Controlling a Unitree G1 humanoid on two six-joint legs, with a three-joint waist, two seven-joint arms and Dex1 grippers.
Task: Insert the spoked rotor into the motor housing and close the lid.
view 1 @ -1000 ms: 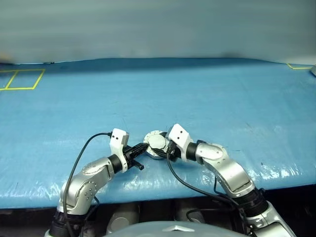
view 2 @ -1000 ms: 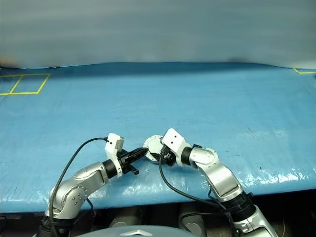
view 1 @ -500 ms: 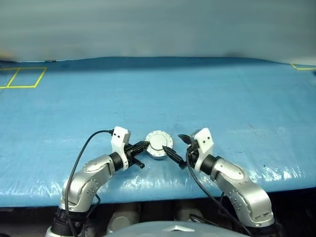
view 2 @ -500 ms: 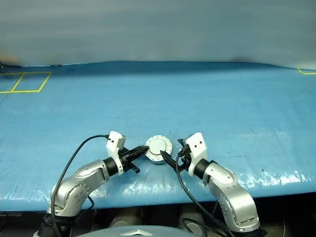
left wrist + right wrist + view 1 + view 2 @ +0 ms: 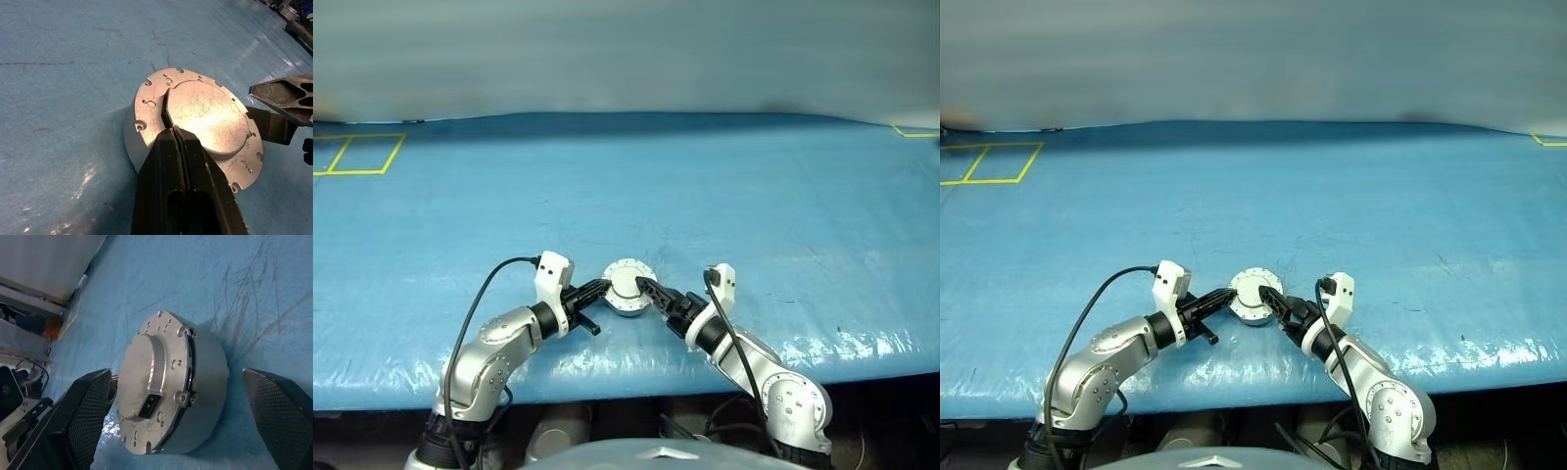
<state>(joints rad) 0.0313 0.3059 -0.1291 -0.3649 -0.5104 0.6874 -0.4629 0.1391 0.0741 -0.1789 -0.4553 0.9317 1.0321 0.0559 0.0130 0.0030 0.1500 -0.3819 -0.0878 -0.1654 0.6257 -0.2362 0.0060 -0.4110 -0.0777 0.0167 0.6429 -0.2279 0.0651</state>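
Lid (image 5: 626, 284) sits on top of the motor housing (image 5: 208, 396), the pair forming one round silver stack just below the centre of the left eye frame, on the blue surface (image 5: 754, 196) near its front edge. In the right wrist view a thin dark seam runs between lid and housing wall, so I judge the lid seated but perhaps not fully pressed home; the spoked rotor is presumably inside, hidden.

The left tool (image 5: 600, 287) is closed, its tip resting on the lid's rim at the stack's left side, holding nothing. The right tool (image 5: 195, 421) stands wide apart, one finger on each side of the housing, empty, reaching in from the lower right of the frame.

The stack lies straight ahead of the right tool, between its spread fingers, its flat faces level with the surface. Both tools are about equally near, flanking it left and right. The coming move likely turns on the right fingers closing across the stack's width.
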